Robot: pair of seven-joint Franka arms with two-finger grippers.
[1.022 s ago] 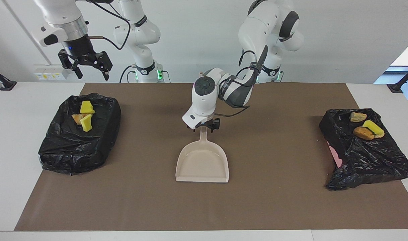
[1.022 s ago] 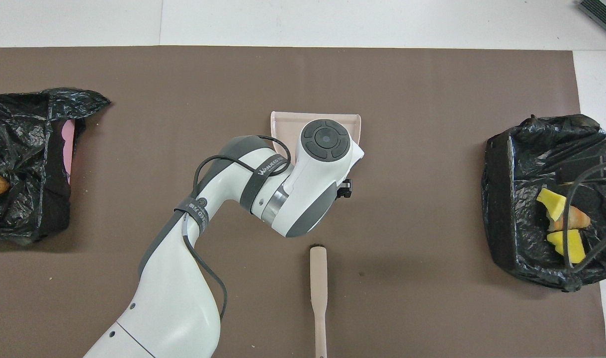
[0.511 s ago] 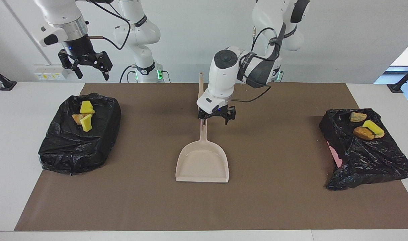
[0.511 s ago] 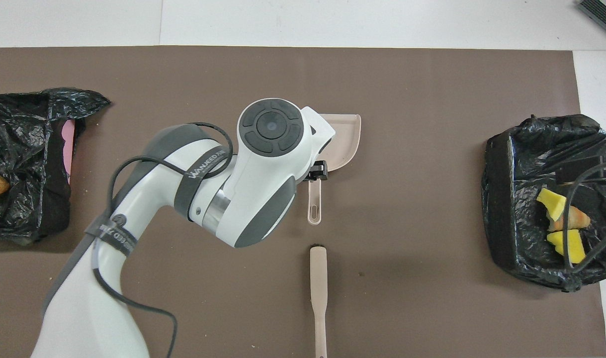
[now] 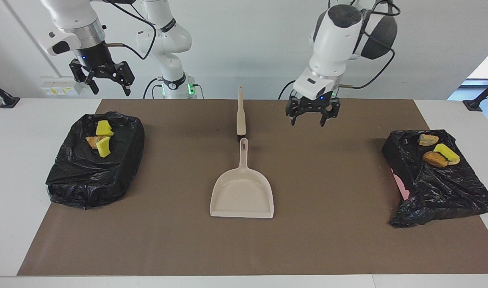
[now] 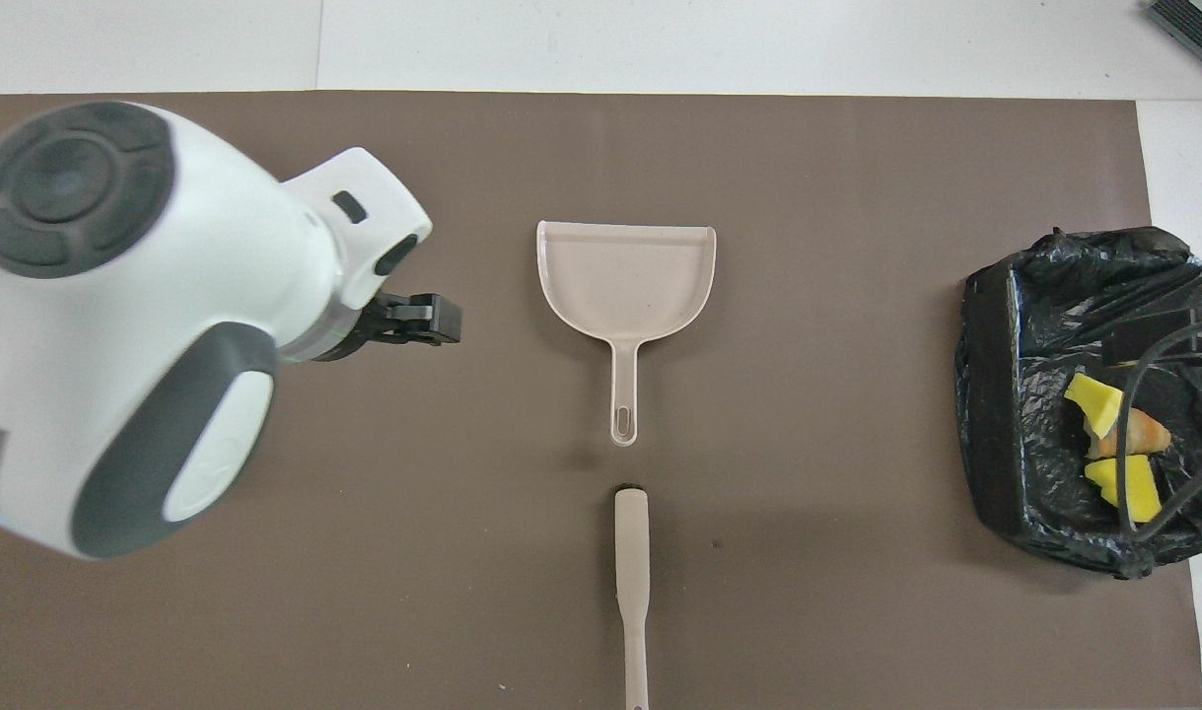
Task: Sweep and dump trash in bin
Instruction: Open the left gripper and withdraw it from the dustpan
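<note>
Brown mat [image 5: 332,200] on white table [image 5: 11,160]

Glossy white arms with grey joint caps, black cables, green base lights, black left gripper [image 5: 312,113], black right gripper [image 5: 103,76]

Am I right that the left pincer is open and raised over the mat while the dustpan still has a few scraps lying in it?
Not quite: the dustpan is empty, as the overhead view shows. The scraps lie in the black bins. The left pincer is indeed open and raised over the mat.
</note>
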